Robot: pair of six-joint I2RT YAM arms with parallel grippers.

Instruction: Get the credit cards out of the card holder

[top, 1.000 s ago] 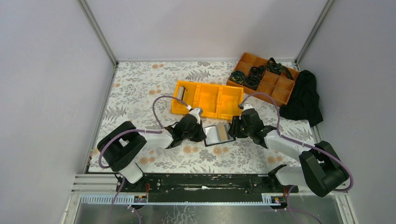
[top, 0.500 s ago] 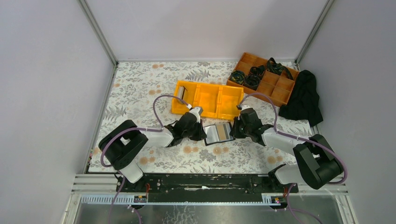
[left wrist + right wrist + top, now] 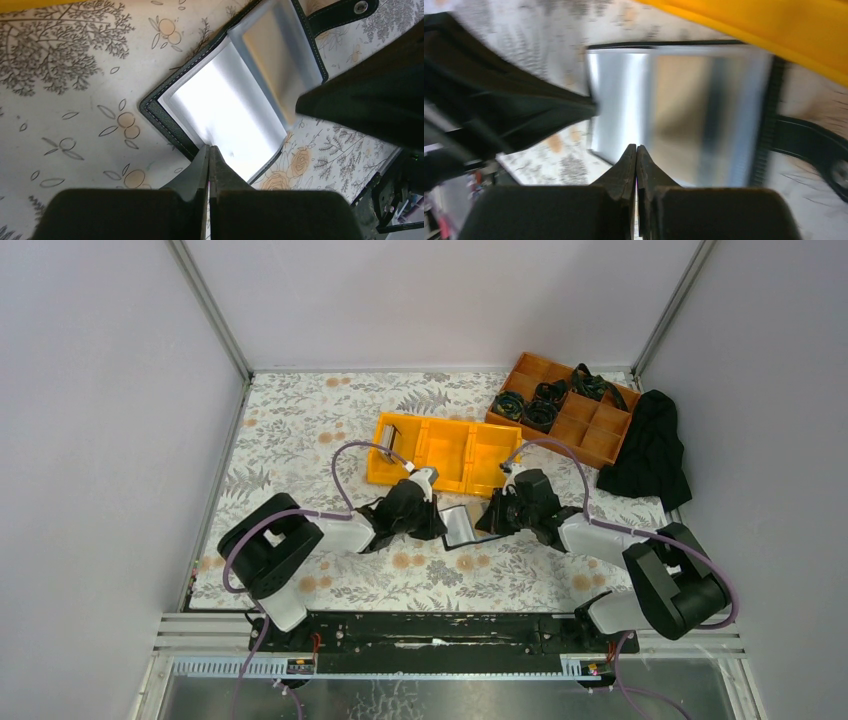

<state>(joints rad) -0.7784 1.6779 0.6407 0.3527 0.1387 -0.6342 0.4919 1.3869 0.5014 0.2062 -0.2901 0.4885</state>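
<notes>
The black card holder lies open on the flowered table between my two grippers. Its clear sleeves shine pale grey, and a tan credit card shows inside one of them, also visible as the tan credit card in the right wrist view. My left gripper is shut, its tips resting on the holder's near edge. My right gripper is shut too, its tips over the silver sleeve; I see nothing between them. From above, the left gripper and right gripper flank the holder.
A yellow three-compartment bin stands just behind the holder, with a pale grey card in its left compartment. An orange divided tray with dark coiled items sits at the back right, beside a black cloth.
My right gripper has gone from open to shut and has moved left onto the holder, which now shows narrower from above. The left gripper has stayed shut and has barely shifted.
</notes>
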